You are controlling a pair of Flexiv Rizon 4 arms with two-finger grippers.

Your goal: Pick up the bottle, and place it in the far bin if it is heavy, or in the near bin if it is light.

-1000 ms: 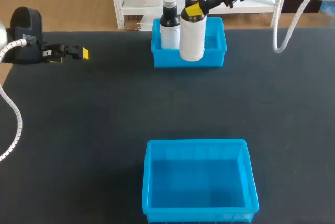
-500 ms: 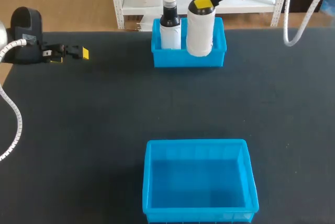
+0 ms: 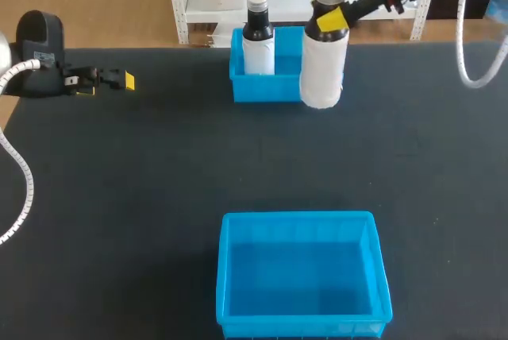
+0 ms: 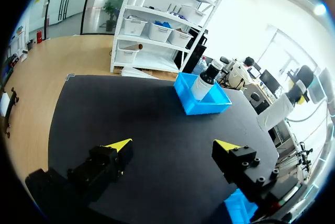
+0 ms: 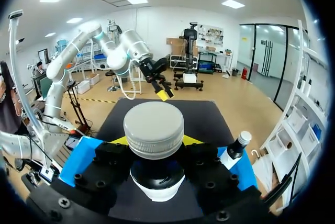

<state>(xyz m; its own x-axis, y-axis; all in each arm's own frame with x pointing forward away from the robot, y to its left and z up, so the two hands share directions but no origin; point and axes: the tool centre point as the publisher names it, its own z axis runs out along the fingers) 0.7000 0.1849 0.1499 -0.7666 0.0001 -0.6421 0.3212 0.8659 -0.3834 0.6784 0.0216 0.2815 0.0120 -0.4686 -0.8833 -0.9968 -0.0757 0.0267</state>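
The near bin [image 3: 298, 216] sits at the table's [image 3: 159, 165] 6 o'clock, the left pincer [image 3: 123, 80] hangs spread at 10 o'clock, and at 12 o'clock the right pincer [image 3: 332, 18] pinches the white bottle [image 3: 321, 70] by its neck, upright at the far bin's [image 3: 254, 87] 3 o'clock end, where a second bottle [image 3: 257, 42] stands inside.

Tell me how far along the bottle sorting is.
Done: the white bottle is lifted, clamped at its neck by the right gripper. In hand: it hangs by the far bin's right end; another bottle stands inside. Left: setting it down in a bin and releasing.
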